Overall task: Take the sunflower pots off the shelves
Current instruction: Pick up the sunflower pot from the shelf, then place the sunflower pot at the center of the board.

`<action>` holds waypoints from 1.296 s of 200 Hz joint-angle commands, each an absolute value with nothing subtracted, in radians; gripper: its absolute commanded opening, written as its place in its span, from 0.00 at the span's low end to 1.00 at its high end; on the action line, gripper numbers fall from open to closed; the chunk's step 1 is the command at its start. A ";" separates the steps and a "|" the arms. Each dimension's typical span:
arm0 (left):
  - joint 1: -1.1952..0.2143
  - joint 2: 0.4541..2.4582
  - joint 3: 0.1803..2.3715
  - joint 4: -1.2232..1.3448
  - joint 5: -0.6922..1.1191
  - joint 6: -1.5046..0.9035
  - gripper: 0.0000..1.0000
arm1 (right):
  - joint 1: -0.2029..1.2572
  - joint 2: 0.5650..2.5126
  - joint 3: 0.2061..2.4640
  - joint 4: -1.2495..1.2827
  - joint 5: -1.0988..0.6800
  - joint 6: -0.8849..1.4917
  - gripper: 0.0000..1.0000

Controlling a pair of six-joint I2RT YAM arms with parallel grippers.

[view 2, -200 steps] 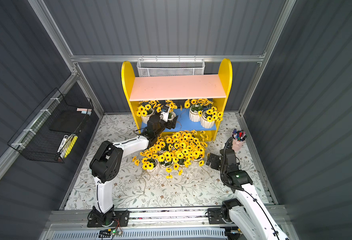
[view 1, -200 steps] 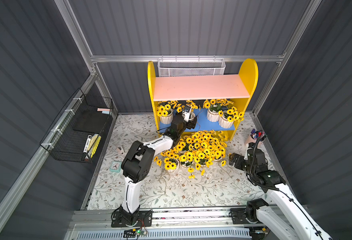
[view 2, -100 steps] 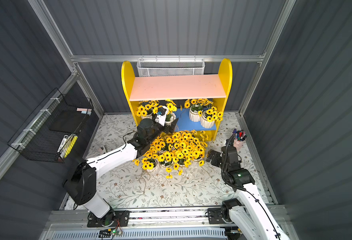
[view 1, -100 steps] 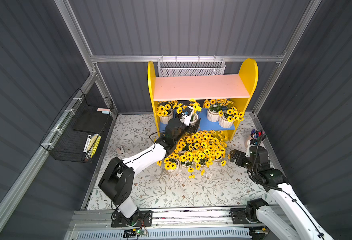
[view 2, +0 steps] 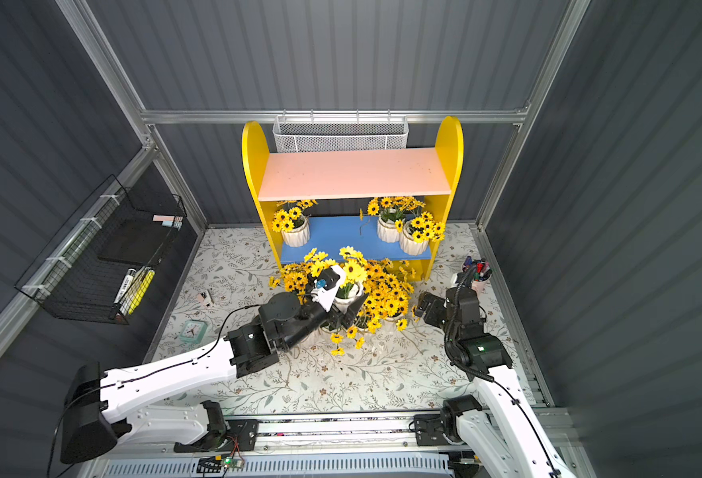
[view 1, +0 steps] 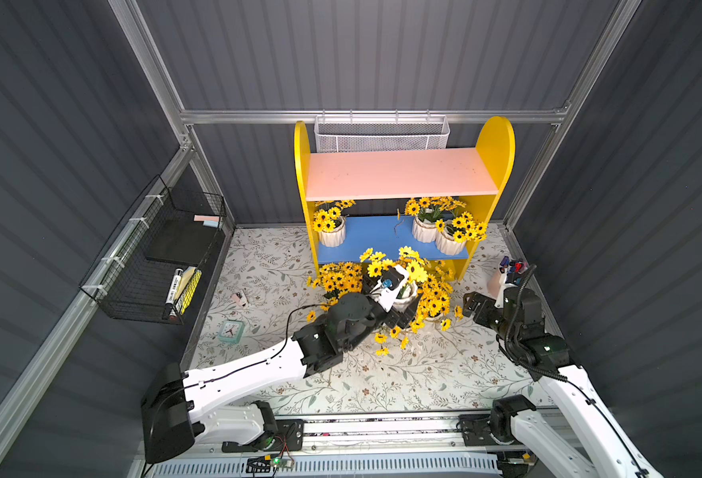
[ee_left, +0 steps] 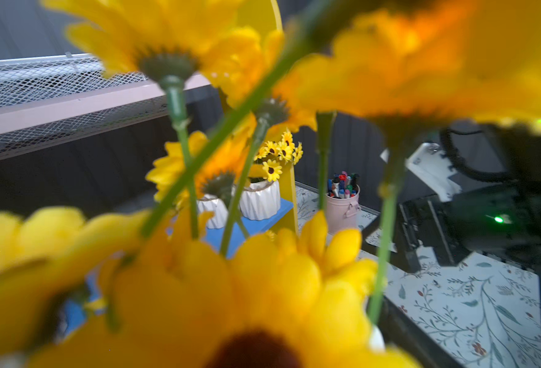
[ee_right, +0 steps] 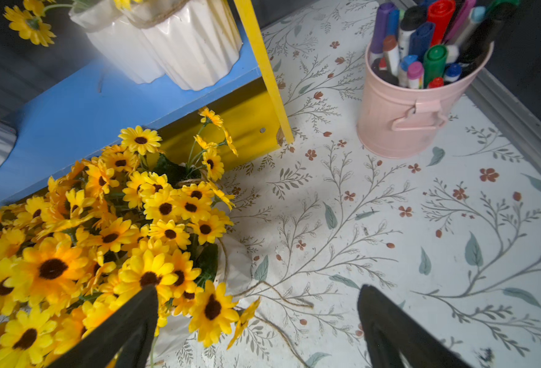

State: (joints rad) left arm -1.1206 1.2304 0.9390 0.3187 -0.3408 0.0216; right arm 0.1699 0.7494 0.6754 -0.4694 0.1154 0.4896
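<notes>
Floral mat [view 1: 423, 372], sunflower pots [view 1: 332, 236] white, ribbed, yellow-flowered

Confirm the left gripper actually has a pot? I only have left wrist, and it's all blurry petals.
Observer: Yes. In both top views the left gripper is shut on a sunflower pot, held over the cluster of pots on the mat.
Operator: How many not yet taken off? I see two.
Observer: Three, all on the blue lower board: one pot at its left end, two more pots side by side at its right end.
Operator: And the other arm?
Observer: The right gripper is open and empty, beside the cluster, with the pen cup nearby.
</notes>
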 commanded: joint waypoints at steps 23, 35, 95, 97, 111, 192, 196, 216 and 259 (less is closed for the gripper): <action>-1.348 1.272 0.816 0.560 -0.519 -0.029 0.00 | 0.090 0.759 0.659 -0.415 0.055 0.518 0.99; -1.394 1.327 0.774 0.665 -0.552 -0.037 0.00 | 0.065 0.759 0.652 -0.412 0.040 0.531 0.99; -1.421 1.646 0.696 1.117 -0.558 -0.068 0.00 | -0.022 0.758 0.614 -0.397 -0.021 0.539 0.99; -1.421 1.656 0.697 1.127 -0.558 -0.068 0.00 | -0.024 0.757 0.613 -0.396 -0.023 0.540 0.99; -1.420 1.724 0.708 1.198 -0.566 -0.062 0.00 | -0.028 0.757 0.603 -0.388 -0.032 0.538 0.99; -1.345 2.024 0.820 1.418 -0.635 -0.098 0.00 | -0.044 0.758 0.583 -0.370 -0.047 0.530 0.99; -1.341 2.038 0.829 1.416 -0.634 -0.099 0.00 | -0.043 0.758 0.583 -0.369 -0.048 0.529 0.99; -1.326 2.095 0.856 1.451 -0.626 -0.106 0.00 | -0.047 0.753 0.582 -0.370 -0.054 0.526 0.99; -1.313 2.183 0.927 1.452 -0.636 -0.086 0.00 | -0.051 0.742 0.577 -0.367 -0.062 0.524 0.99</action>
State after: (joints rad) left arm -1.3182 2.1582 0.8654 1.3479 -0.6090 -0.0837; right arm -0.0471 0.7555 0.5888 -0.3813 -0.0475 0.5228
